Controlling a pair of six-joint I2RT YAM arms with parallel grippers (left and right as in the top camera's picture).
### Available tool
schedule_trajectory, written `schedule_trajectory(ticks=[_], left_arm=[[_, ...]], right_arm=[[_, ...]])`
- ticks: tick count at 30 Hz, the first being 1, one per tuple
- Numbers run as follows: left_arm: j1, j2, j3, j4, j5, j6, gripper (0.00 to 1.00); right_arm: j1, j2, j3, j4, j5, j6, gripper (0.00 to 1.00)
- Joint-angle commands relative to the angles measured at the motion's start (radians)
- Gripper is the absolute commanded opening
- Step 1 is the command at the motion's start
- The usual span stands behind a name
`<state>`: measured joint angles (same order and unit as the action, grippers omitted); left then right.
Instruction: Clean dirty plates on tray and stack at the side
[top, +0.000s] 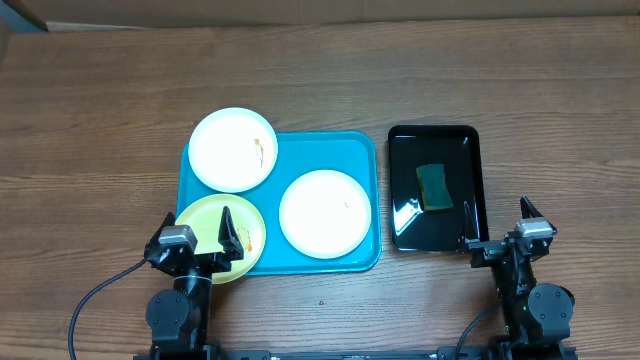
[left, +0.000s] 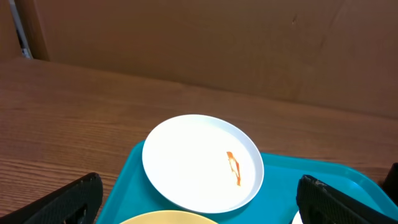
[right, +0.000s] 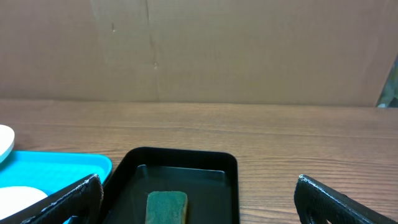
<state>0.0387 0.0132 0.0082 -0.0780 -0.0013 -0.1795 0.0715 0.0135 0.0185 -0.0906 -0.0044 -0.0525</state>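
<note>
The turquoise tray (top: 335, 150) lies left of centre with three dirty plates on it. A white plate (top: 233, 150) with an orange smear overhangs its far left corner; the left wrist view shows this white plate (left: 199, 162) straight ahead. Another white plate (top: 325, 213) sits in the tray's right half. At the near left corner lies a yellow-green plate (top: 205, 225), and my left gripper (top: 195, 228) hangs over it, open and holding nothing. My right gripper (top: 498, 215) is open too, near the black tray's near right corner.
A glossy black tray (top: 433, 135) right of the turquoise one holds a green sponge (top: 434, 187); the right wrist view has this sponge (right: 166, 206) just ahead. A cardboard wall (right: 199, 50) stands behind the wooden table (top: 100, 120).
</note>
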Motion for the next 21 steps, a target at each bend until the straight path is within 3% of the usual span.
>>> schedule_trajectory(ticks=[1, 14, 21], left_arm=[[-0.007, -0.007, -0.003, 0.000, -0.006, 0.023, 1.00], [-0.007, -0.007, 0.031, -0.006, 0.070, 0.015, 1.00], [-0.007, -0.003, 0.309, -0.213, 0.101, 0.015, 1.00]], right_arm=[[-0.008, -0.010, -0.011, 0.006, -0.009, -0.001, 1.00], [-0.008, -0.010, -0.011, 0.006, -0.009, -0.001, 1.00], [-0.008, -0.010, -0.011, 0.008, -0.017, 0.000, 1.00]])
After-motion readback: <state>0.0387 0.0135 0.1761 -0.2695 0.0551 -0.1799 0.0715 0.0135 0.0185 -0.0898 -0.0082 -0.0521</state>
